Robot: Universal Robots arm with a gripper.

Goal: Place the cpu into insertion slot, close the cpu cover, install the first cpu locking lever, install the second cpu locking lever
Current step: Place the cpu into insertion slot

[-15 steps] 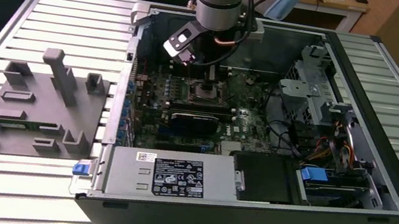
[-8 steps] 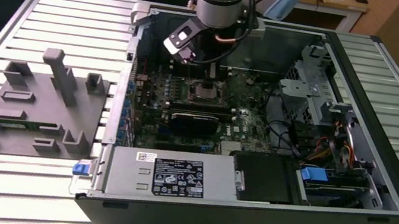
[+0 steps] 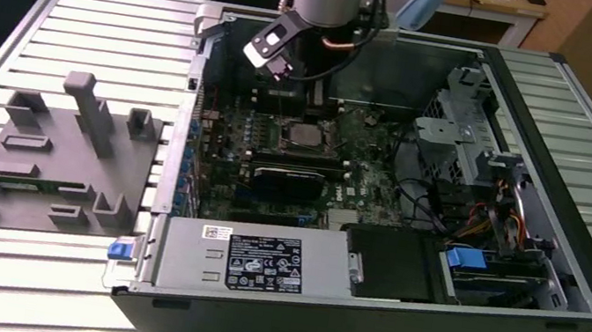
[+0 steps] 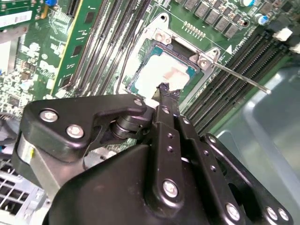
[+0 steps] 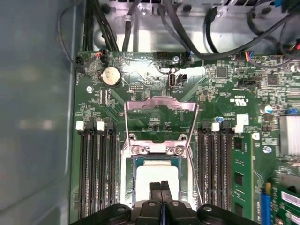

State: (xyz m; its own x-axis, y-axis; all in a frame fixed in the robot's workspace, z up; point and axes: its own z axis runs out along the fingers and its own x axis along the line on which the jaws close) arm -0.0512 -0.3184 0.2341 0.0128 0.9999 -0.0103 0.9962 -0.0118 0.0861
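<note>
our claw (image 5: 160,186) hangs clenched and empty just above the cpu (image 5: 143,174), seated in the insertion slot (image 5: 125,183); the cpu cover (image 5: 159,104) stands open (we'd press it down gently and evenly)

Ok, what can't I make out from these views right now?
- Whether the cpu sits fully down: in the first wrist view the fingers hide one edge, and glare washes out its top.
- Whether the fingers touch the cpu or hover over it: neither wrist view settles it.
- The slot in the exterior view: too small to tell chip from rim.
</note>
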